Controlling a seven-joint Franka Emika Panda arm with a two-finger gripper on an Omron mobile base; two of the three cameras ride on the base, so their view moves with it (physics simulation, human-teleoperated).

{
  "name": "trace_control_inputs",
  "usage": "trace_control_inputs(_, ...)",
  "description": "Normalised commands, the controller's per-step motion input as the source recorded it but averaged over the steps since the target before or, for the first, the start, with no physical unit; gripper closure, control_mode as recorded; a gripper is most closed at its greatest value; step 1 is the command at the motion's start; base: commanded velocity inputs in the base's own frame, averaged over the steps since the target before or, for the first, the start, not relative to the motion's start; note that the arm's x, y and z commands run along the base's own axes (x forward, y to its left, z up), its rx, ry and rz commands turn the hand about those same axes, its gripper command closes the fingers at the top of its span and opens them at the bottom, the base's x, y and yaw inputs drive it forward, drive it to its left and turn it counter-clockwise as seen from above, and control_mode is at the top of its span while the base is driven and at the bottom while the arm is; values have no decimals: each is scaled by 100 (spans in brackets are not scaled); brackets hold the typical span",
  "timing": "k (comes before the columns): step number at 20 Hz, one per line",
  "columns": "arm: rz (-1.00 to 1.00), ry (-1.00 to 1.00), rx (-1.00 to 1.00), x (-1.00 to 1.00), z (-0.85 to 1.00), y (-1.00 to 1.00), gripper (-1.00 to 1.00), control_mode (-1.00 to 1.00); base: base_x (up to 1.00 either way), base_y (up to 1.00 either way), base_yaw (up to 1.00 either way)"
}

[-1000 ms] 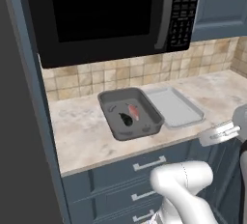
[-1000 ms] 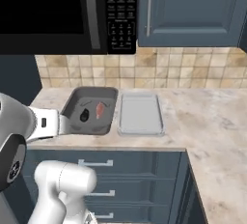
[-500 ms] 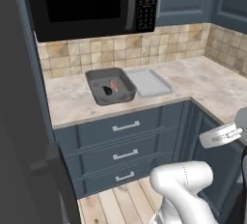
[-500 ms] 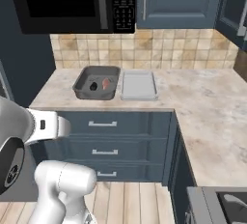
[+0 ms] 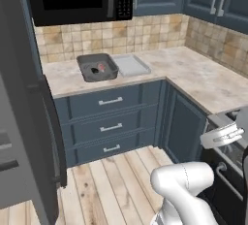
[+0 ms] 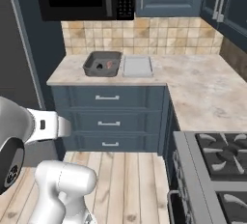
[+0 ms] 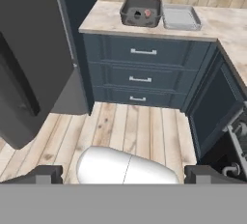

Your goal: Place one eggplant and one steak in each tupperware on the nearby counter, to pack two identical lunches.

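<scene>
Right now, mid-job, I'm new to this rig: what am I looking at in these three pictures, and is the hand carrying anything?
A white arm on a driving base stands on the kitchen floor. Two pictures come from cameras on the base, behind the arm to its left and right. The third looks along the hand, whose dark fingertips stand wide apart with nothing between them. On the beige counter sit two containers side by side: a dark grey tub holding a dark item and a reddish one, too small to identify, and a pale grey tray that looks empty. Beside the counter are stove burners.
</scene>
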Motion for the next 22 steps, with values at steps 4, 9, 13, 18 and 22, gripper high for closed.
trace_control_inputs(4, 0, 0, 0, 0, 0, 0, -100, 100, -91, -7, 0)
trace_control_inputs(9, 0, 0, 0, 0, 0, 0, -100, 100, -54, 8, 0)
trace_control_inputs(13, 0, 0, 0, 0, 0, 0, -100, 100, -32, 53, 0)
trace_control_inputs(18, 0, 0, 0, 0, 0, 0, -100, 100, -53, 59, 0)
trace_control_inputs(22, 0, 0, 0, 0, 0, 0, -100, 100, -95, 19, 0)
